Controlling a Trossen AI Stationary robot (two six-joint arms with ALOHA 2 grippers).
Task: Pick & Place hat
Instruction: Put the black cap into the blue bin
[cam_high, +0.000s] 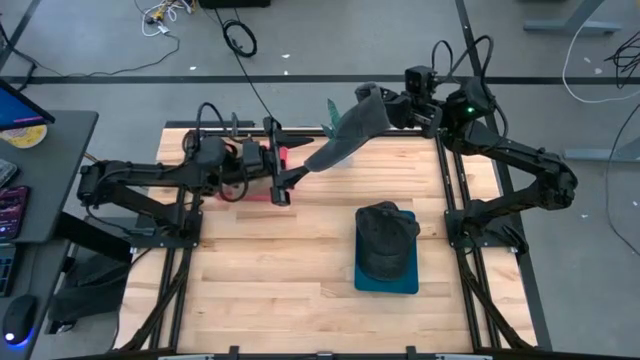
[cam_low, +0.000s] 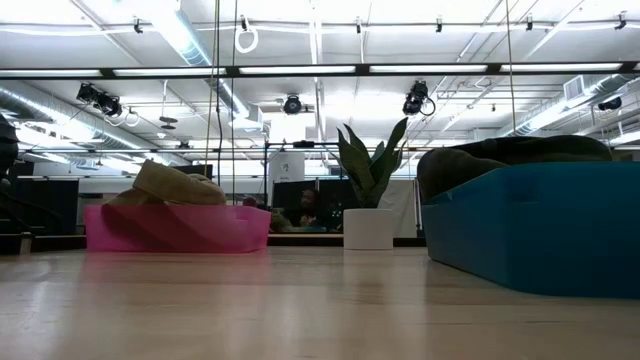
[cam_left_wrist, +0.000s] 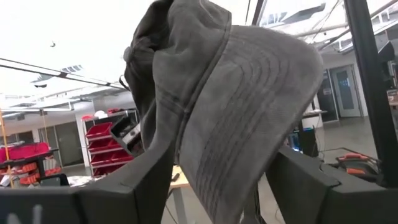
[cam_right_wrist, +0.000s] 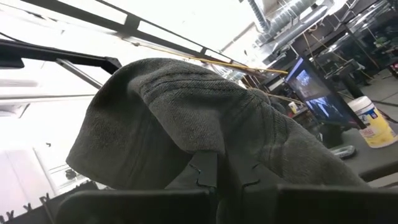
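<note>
A grey hat (cam_high: 350, 135) hangs in the air above the far edge of the wooden table (cam_high: 300, 260), stretched between the two arms. The right gripper (cam_high: 388, 108) is clamped tight on the hat's crown end, on the side nearer the blue bin (cam_high: 388, 272). The left gripper (cam_high: 297, 175) reaches up to the lower brim end, its fingers (cam_left_wrist: 143, 186) standing apart on either side of the cloth; whether they press it I cannot tell. The blue bin holds dark hats (cam_high: 385, 240). A pink bin (cam_low: 175, 228) sits across the table from the blue bin, beside a potted plant (cam_low: 370, 190)
</note>
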